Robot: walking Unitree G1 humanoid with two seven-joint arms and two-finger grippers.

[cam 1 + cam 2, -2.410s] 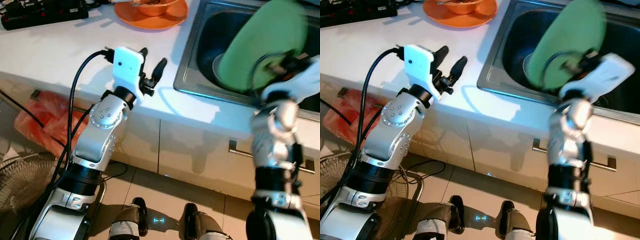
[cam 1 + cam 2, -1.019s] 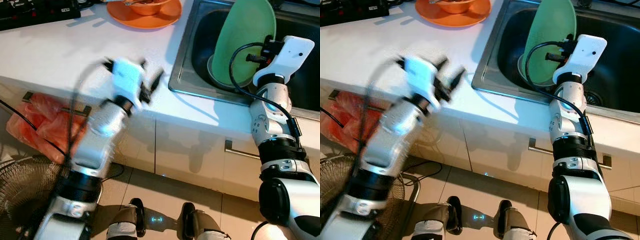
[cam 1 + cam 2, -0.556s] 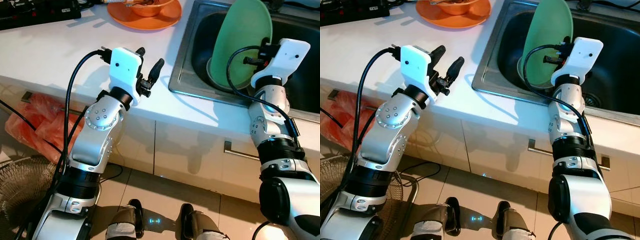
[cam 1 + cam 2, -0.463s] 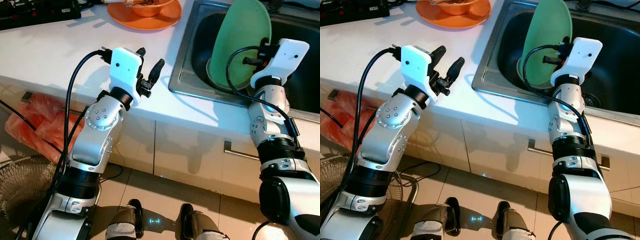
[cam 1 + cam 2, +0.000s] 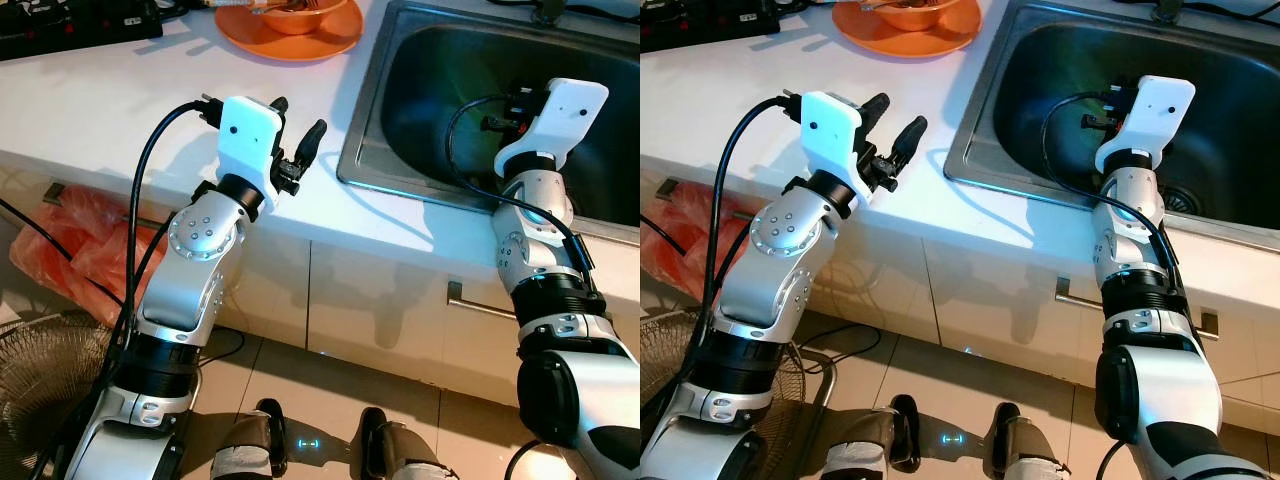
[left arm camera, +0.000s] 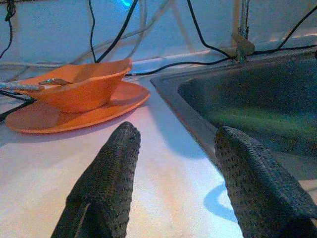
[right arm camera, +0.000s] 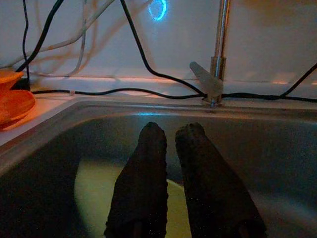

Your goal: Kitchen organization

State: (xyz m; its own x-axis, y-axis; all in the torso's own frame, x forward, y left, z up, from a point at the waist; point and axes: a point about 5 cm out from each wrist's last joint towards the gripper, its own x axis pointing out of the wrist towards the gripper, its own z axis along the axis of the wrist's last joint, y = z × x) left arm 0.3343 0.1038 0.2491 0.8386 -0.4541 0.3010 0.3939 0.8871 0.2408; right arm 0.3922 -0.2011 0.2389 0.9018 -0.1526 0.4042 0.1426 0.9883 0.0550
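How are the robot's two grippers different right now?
The left gripper has its fingers spread wide apart, while the right gripper has its fingers nearly together with a thin gap. The left gripper hovers over the white counter, pointing toward the orange plate; the right gripper reaches over the sink. Both have black textured fingers and hold nothing.

Black cables (image 7: 99,90) run along the wall — an orange bag (image 5: 75,245) hangs from a cabinet handle and a fan (image 5: 40,375) sits on the floor.
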